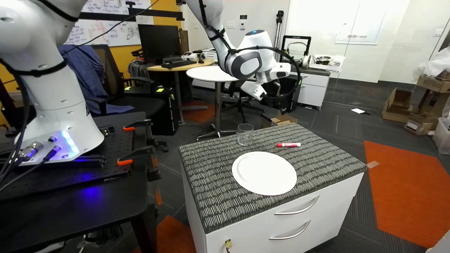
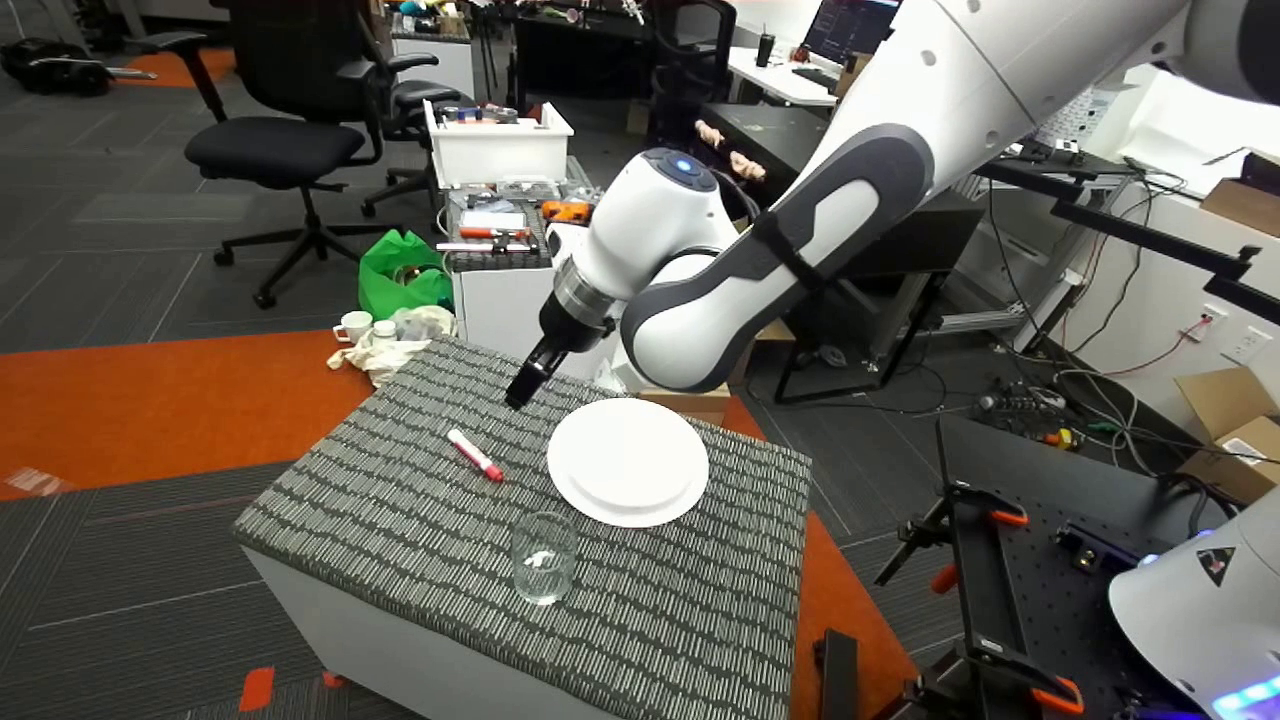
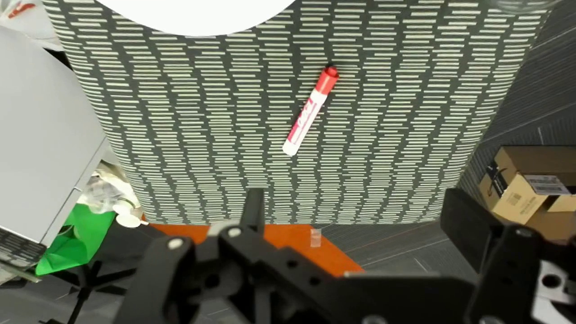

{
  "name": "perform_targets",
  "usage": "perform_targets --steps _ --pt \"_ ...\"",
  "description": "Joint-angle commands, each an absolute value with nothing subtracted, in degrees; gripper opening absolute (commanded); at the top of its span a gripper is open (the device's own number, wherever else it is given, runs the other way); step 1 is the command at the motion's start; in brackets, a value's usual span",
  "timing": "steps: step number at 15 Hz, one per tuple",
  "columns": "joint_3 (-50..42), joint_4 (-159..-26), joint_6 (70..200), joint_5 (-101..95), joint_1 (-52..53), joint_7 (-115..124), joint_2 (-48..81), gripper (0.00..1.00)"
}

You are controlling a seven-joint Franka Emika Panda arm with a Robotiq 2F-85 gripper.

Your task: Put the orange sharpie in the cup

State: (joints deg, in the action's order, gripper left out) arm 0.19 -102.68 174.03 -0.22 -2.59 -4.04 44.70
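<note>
The orange sharpie, a slim marker with a reddish cap and a white and red barrel, lies flat on the patterned cabinet top in both exterior views (image 1: 289, 144) (image 2: 475, 456). It sits near the middle of the wrist view (image 3: 310, 111), cap pointing up the picture. The cup, a clear tumbler (image 1: 245, 134) (image 2: 544, 558), stands upright on the same surface, apart from the marker; only its base (image 3: 524, 5) shows at the wrist view's top right corner. My gripper (image 3: 353, 198) (image 2: 518, 397) is in the air above the cabinet, open wide, nothing between its fingers.
A flat white plate (image 1: 264, 173) (image 2: 628, 462) lies on the cabinet top (image 1: 218, 196) beside the marker and the cup. The black robot table (image 1: 105, 207) is close by. In an exterior view a green bag (image 2: 403, 272) and white mugs (image 2: 354, 325) are past the cabinet's edge.
</note>
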Motion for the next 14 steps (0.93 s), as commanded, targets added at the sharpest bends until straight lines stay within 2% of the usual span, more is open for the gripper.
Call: perform_targets --steps 1,6,14 --pt "-0.40 -93.97 173.57 0.85 -0.86 -0.29 50.90 1.00" --pt "-2.00 -83.48 169.97 2.02 1.37 4.44 58.16 1.00" --pt "-5.66 -70.49 151.25 0.36 3.65 7.99 65.08 1.00"
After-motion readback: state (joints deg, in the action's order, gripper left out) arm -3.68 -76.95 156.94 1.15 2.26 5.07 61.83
